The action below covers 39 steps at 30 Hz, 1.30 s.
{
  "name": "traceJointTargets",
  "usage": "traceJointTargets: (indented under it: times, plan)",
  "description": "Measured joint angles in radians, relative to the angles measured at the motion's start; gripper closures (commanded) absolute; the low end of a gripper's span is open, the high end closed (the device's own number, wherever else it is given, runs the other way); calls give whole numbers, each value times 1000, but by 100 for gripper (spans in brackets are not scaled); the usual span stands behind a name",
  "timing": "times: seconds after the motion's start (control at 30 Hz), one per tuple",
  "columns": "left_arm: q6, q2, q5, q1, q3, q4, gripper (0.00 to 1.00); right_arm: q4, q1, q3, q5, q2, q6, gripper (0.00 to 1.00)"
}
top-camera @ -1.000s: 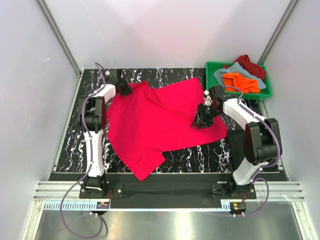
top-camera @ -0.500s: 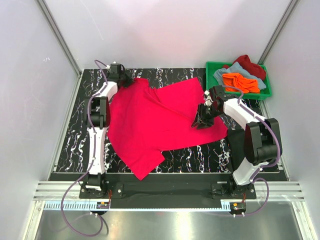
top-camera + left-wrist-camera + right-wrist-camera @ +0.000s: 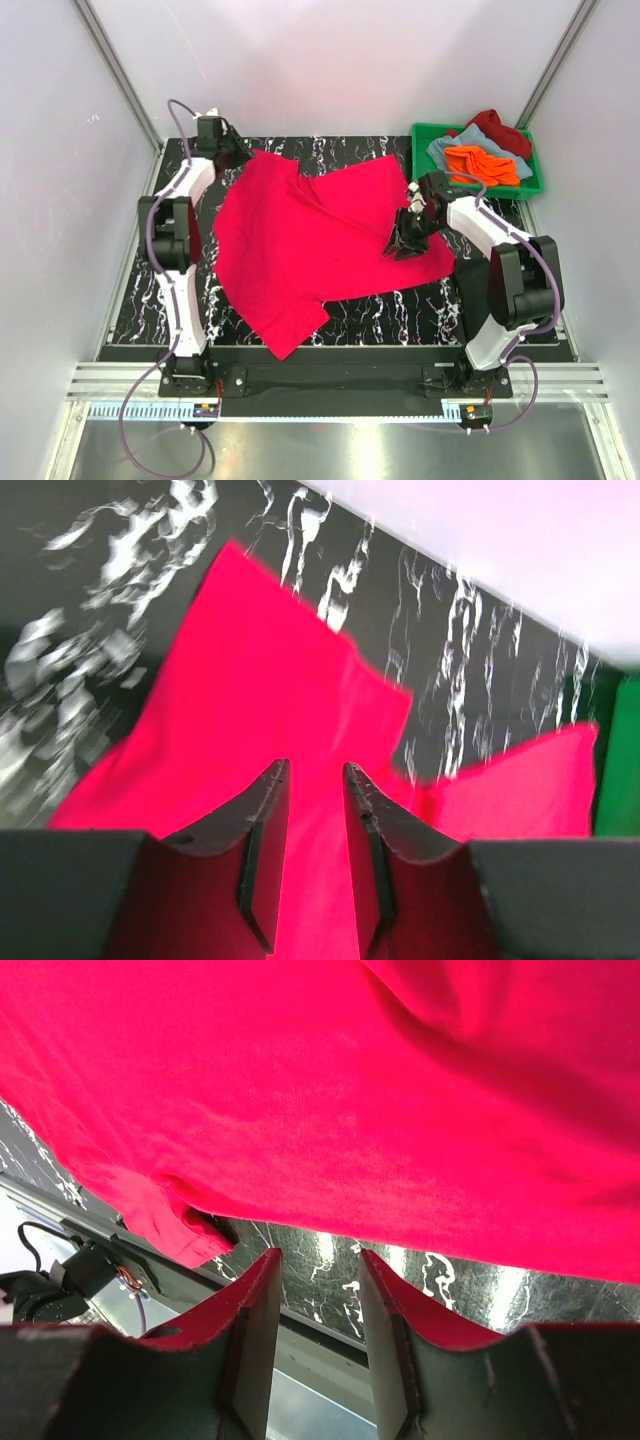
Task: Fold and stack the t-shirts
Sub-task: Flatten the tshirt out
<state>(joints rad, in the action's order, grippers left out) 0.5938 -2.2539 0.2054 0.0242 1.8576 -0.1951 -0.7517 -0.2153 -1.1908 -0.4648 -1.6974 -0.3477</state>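
Observation:
The bright pinkish-red t-shirt point(image 3: 300, 240) lies spread and slightly rumpled on the black marbled table point(image 3: 140, 290). My left gripper point(image 3: 238, 153) is at the back left, beside the shirt's back-left corner. In the left wrist view its jaws point(image 3: 315, 770) stand apart, with the shirt point(image 3: 260, 680) lying flat beyond them. My right gripper point(image 3: 400, 243) hovers over the shirt's right part. In the right wrist view its jaws point(image 3: 318, 1257) stand apart and empty, with the shirt point(image 3: 350, 1090) and its hem ahead. Orange point(image 3: 480, 163), grey-blue point(image 3: 445, 148) and dark red point(image 3: 495, 127) shirts lie in the crate.
The green plastic crate point(image 3: 425, 135) stands at the back right corner and shows at the right edge of the left wrist view point(image 3: 620, 770). White walls close in the back and sides. The table's near edge has a metal rail point(image 3: 340, 385).
My left arm has reached farther back and to the left, and the shirt's back-left corner has shifted that way. The right arm has not moved.

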Motion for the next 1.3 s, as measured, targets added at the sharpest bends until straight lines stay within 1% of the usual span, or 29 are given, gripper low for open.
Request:
traceJointTargets:
  times: [0.07,0.13,0.23,0.33,0.43,0.67,0.83,0.93,1.07,1.1,1.17,1.3]
  plan:
    - [-54,135,-18,-7,-123,-26,68,-1,0,0,0,0,0,55]
    - [-102,235,-36,-14,-203,-53,69,-1,0,0,0,0,0,55]
    - [-142,311,-54,-28,-279,-93,71,-1,0,0,-1,0,-1,55]
    - [-153,315,-55,-46,-331,-150,75,-1,0,-6,-1,-4,-5,55]
    - [-151,281,-48,-68,-367,-218,79,0,0,-13,-1,-4,-8,54]
    - [-108,237,-77,-119,-455,-340,80,2,0,-13,-1,4,-12,54]
    - [-84,256,-114,-179,-474,-365,79,3,0,-13,0,16,-16,53]
    - [-81,282,-138,-222,-506,-380,78,4,0,-13,0,17,-19,53]
    - [-100,297,-146,-260,-513,-403,71,7,0,-13,4,17,-23,53]
    - [-103,301,-146,-262,-514,-409,69,6,0,-15,7,14,-24,53]
    - [-108,314,-146,-255,-513,-417,66,0,0,-37,17,-5,-32,53]
    - [-107,368,-143,-216,-504,-425,63,6,0,-132,58,-93,-49,52]
